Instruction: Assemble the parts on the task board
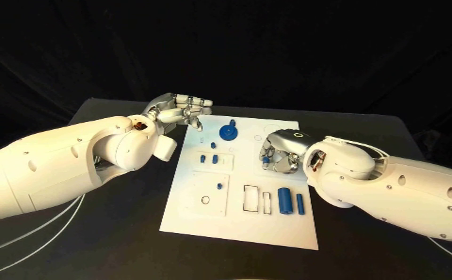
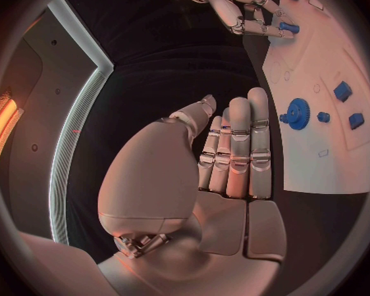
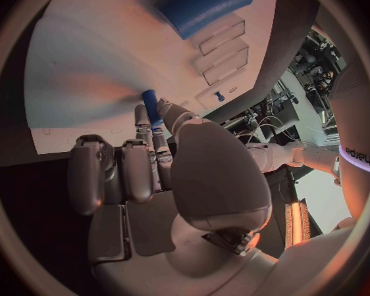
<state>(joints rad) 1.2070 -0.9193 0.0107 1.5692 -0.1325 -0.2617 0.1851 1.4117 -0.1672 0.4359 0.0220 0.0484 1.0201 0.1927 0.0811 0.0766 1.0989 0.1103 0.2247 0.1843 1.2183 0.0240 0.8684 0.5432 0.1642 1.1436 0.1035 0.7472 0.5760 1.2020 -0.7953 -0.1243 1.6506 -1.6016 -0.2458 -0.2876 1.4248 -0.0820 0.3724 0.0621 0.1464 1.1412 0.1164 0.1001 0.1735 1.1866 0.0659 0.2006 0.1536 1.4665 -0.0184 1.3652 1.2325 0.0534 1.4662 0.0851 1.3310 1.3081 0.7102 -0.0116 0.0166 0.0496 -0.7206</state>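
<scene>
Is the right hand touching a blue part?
Touching. In the right wrist view the right hand pinches a small blue peg between its fingers, over the board.

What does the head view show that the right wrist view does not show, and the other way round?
Head view alone: the left hand at the far left corner of the task board, fingers apart and holding nothing; the blue gear; small blue parts near it; and the long blue pin beside the blue cylinder.

Right wrist view alone: the equipment beyond the table.

Both: the right hand, the small blue peg at its fingertips, the white board, the blue cylinder and the rectangular outlines beside it.
</scene>
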